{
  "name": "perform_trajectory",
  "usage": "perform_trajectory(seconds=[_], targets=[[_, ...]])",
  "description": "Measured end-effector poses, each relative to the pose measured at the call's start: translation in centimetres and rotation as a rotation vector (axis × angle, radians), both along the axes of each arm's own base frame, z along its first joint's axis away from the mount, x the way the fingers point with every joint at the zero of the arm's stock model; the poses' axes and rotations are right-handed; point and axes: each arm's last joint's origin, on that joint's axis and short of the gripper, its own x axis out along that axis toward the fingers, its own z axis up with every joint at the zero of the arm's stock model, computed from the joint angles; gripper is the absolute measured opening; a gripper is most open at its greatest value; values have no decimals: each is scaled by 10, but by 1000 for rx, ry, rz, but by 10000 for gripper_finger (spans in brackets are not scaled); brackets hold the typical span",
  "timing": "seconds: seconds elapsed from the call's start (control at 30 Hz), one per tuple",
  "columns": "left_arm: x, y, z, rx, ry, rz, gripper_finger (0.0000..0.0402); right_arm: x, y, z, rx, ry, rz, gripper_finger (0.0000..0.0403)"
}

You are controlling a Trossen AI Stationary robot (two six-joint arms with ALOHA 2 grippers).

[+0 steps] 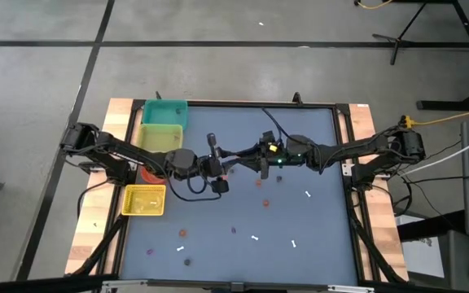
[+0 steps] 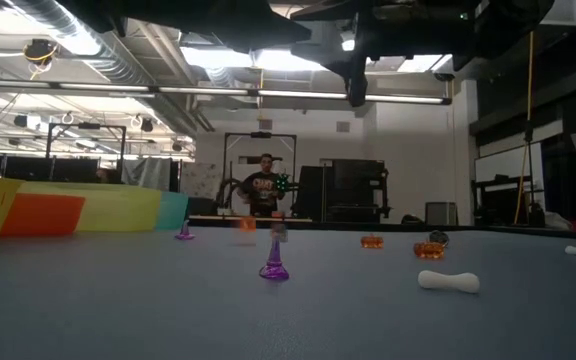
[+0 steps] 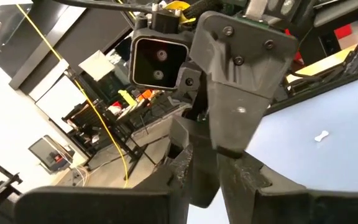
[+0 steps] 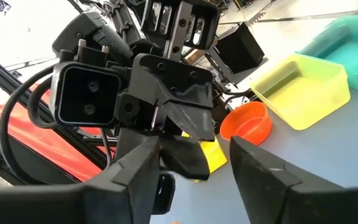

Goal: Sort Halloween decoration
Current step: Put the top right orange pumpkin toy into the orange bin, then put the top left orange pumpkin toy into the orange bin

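the halloween trinkets [image 1: 260, 181] are scattered over the blue table [image 1: 316, 138] below both grippers: orange balls, purple bits, white sticks [image 2: 448, 282]. the left gripper [image 1: 228, 163] and right gripper [image 1: 247, 159] meet nose to nose up in the air mid-table. right gripper's fingers [image 4: 263, 180] are spread open around the left one's tip. can't tell if the left is clenched. bins [image 1: 163, 124] sit off behind the left gripper.

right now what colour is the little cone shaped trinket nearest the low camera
Purple trinket, clearest in the low view.
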Motion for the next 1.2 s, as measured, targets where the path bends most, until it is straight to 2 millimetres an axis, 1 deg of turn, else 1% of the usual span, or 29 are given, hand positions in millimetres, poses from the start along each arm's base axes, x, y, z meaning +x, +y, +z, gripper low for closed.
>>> perform_trajectory(seconds=[0.1,0.23,0.4,0.5,0.7,0.9,1.03,1.2], targets=[[0,0,-2,2,16,0,47,0,0,0,-4,0,1,197],[0,1,-4,-15,38,34,48,0,1,-3,-95,19,33,195],[-2,2,-15,-189,83,94,55,-1,1,-13,-159,117,69,194],[-5,2,-28,-302,166,104,64,-3,1,-22,-202,206,81,194],[-15,0,-51,-557,350,110,101,-9,-6,-39,-270,397,72,193],[-22,-4,-61,-762,447,121,150,-15,-14,-49,-352,523,-2,193],[-23,-11,-68,-786,489,123,175,-16,-14,-51,-363,550,-24,193],[-20,-21,-85,-765,552,121,193,-16,-14,-50,-369,546,-21,193]])
